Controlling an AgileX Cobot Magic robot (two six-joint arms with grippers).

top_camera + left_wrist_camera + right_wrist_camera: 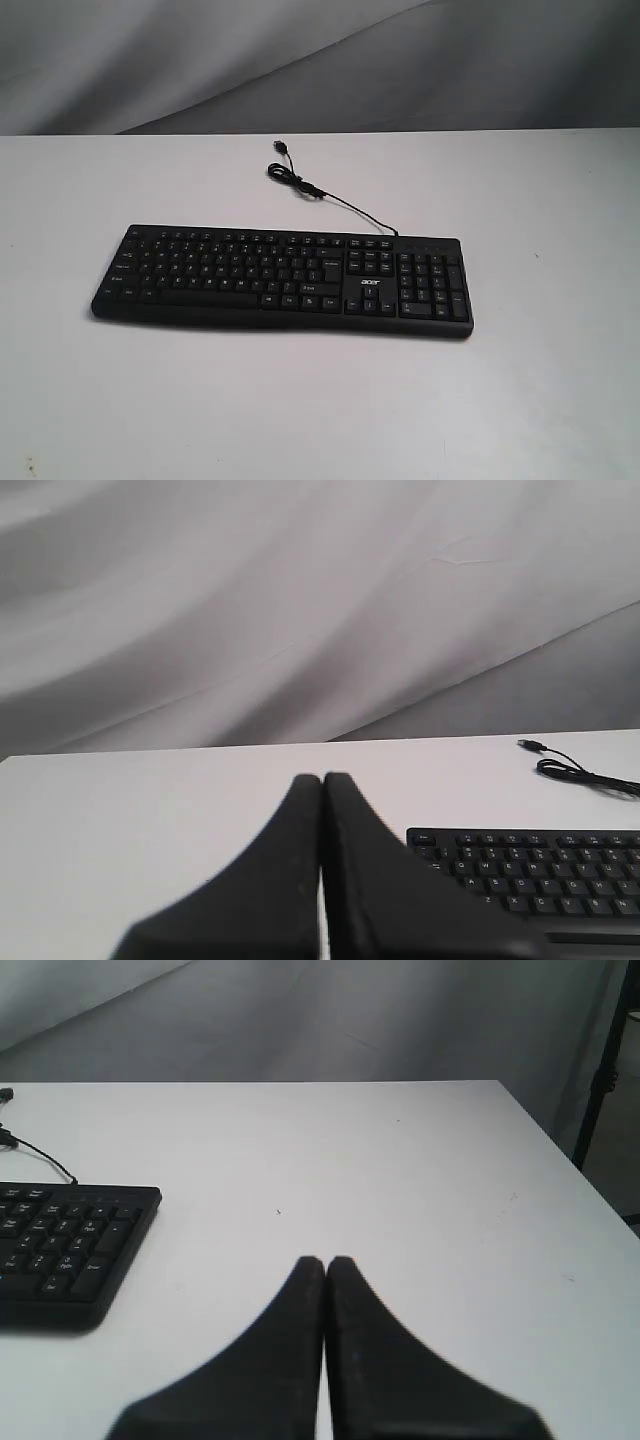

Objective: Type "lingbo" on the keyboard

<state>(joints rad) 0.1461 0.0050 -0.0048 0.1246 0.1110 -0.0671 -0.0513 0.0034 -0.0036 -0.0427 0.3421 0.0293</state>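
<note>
A plain white bench (pixel 540 400) is seen, on which a long black keyboard (pixel 250 275) is laid flat near the middle, its number pad set toward the right of the exterior view. A thin black cable (pixel 345 205) is led from the keyboard's far edge across the bare surface, is gathered into a small loop, and is ended by a plug (pixel 281 148) lying near the bench's far edge.

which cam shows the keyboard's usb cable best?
Exterior view: the whole USB cable shows, from the back edge of the keyboard through the coil to the loose plug. Left wrist view catches only the coil and plug end; right wrist view only a short stretch at the picture's edge.
</note>
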